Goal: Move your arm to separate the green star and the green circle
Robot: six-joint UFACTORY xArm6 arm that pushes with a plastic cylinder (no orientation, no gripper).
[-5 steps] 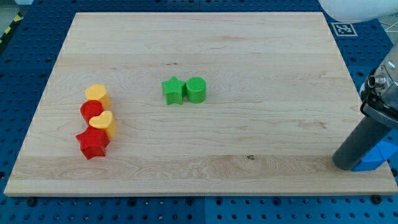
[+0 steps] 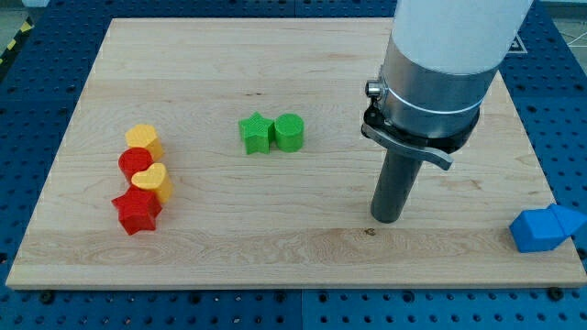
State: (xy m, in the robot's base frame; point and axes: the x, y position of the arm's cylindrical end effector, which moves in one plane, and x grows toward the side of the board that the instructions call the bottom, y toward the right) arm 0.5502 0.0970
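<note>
My tip stood right of centre on the worktop, well apart from the touching green star and green circle; no pincer showed.

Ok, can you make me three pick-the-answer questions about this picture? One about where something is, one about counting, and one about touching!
1. Where is my tip compared with the green circle?
A. toward the view's right and lower
B. toward the view's left
C. on top of it

2. How many red blocks sit on the board?
A. none
B. two
C. five

3. Are the green star and the green circle together?
A. side by side, touching
B. at opposite edges
C. stacked up

Answers:
1 A, the rod ends on bare wood right of the greens.
2 B, a red star and another red block.
3 A, no gap shows between them.
</note>
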